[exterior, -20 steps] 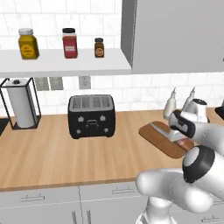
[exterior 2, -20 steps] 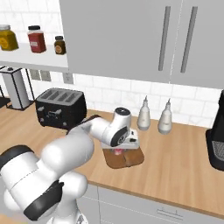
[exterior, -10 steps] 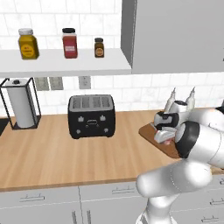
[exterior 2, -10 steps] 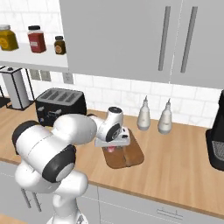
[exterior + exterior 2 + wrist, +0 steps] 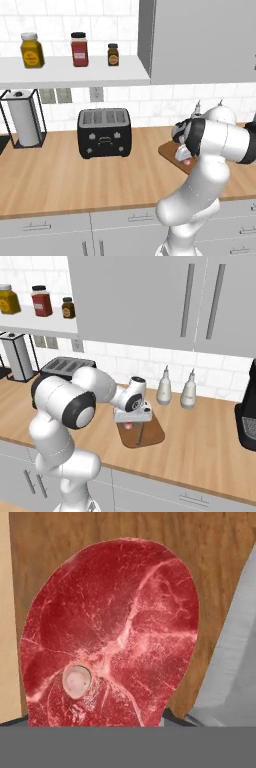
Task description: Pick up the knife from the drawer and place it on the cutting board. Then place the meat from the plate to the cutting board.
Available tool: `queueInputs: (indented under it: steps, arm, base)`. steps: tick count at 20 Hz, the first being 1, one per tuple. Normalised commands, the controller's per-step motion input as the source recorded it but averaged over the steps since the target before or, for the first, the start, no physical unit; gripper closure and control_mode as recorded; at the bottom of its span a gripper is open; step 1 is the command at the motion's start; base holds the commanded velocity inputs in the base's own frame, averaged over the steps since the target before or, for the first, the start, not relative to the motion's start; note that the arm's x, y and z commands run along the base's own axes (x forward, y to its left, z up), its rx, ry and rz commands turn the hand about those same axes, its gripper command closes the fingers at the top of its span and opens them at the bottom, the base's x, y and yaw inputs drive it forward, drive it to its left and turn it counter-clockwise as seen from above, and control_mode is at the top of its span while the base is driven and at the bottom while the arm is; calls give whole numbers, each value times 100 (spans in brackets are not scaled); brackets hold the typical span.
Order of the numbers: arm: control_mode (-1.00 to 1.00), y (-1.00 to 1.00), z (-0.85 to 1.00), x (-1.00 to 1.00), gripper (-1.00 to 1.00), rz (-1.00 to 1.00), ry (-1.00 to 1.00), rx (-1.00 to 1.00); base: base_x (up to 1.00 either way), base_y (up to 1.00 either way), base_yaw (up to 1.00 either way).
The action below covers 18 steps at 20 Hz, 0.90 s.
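Wooden counter (image 5: pixel 60 180) spans both base views, white arm (image 5: pixel 200 200) looped over it, elbow high, forearm swung across and wrist dropped onto the cutting board (image 5: pixel 150 437). Toaster (image 5: pixel 104 132) well left of the board, paper towel roll (image 5: pixel 24 117) further left, partly cut by its wire stand. Coffee machine (image 5: pixel 248 421) cropped by right frame edge in right base view. Two white bottles (image 5: pixel 164 387) behind the board at the backsplash; from the left base camera just a tip pokes above the arm. Three jars on the shelf (image 5: pixel 75 70): yellow jar (image 5: pixel 31 50), red jar (image 5: pixel 78 49), small dark jar (image 5: pixel 113 54). Board mostly masked by the forearm in left base view, only its near-left corner visible; right base view gives the front half. Gripper (image 5: pixel 132 422) pointing straight down at the board's rear half, hand body blocking the fingers; finger tips barely readable in hand view too, so cannot tell jaw state or whether clamped on anything. Meat (image 5: pixel 112 634) directly under the gripper, lying flat on the board in hand view, small round bone near the lower end; bottom edge hidden by the gripper. From the base cameras only a pink sliver below the hand. Knife (image 5: pixel 227 657) on the board just beside the meat, pale blade running off-frame, handle not readable; thin dark line on the board in right base view.
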Motion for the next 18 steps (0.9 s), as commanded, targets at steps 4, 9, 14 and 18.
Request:
queueInputs:
  steps: [4, 9, 14, 18]
  arm:
    - [-100, -1, -27, 4, -100, 8, 0, 0]
    - [-100, 11, -1, -1, -100, 4, 0, 0]
    - [-100, 20, 7, -8, -100, 2, -4, 0]
    - [-100, 4, 33, -28, -100, 0, -15, 0]
  base:
    - [0, 0, 0]
    - [0, 0, 0]
    - [0, 0, 0]
    - [0, 0, 0]
